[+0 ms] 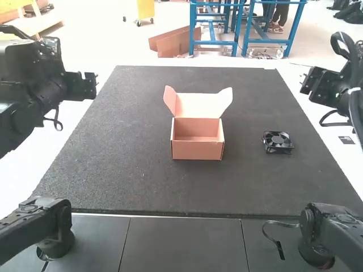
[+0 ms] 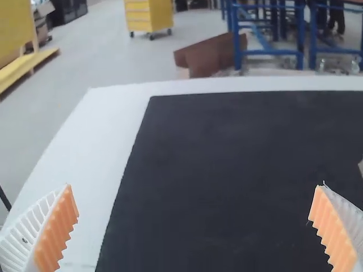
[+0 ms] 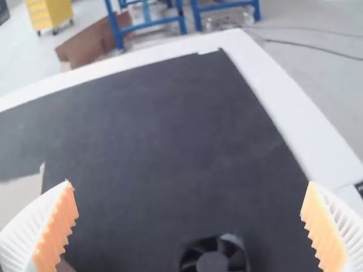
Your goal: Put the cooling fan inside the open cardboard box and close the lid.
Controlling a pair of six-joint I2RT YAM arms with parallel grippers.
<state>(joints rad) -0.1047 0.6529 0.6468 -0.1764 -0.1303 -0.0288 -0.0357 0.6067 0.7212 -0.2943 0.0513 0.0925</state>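
Note:
A small pink-brown cardboard box [image 1: 197,137] stands open in the middle of the black mat [image 1: 113,147], its lid [image 1: 198,103] upright at the back with two side flaps. A black square cooling fan [image 1: 278,141] lies flat on the mat to the right of the box. In the right wrist view the fan [image 3: 214,256] sits low between my right gripper's [image 3: 187,232] wide-open white and orange fingers [image 3: 54,224]. My left gripper [image 2: 193,229] is also open, above the mat's left part, with nothing between its fingers [image 2: 57,229].
The mat lies on a white table [image 1: 34,147] with bare margins on both sides. The left arm's body [image 1: 34,90] hangs at the left edge, the right arm's [image 1: 334,85] at the right. Both arm bases [image 1: 39,226] stand at the front.

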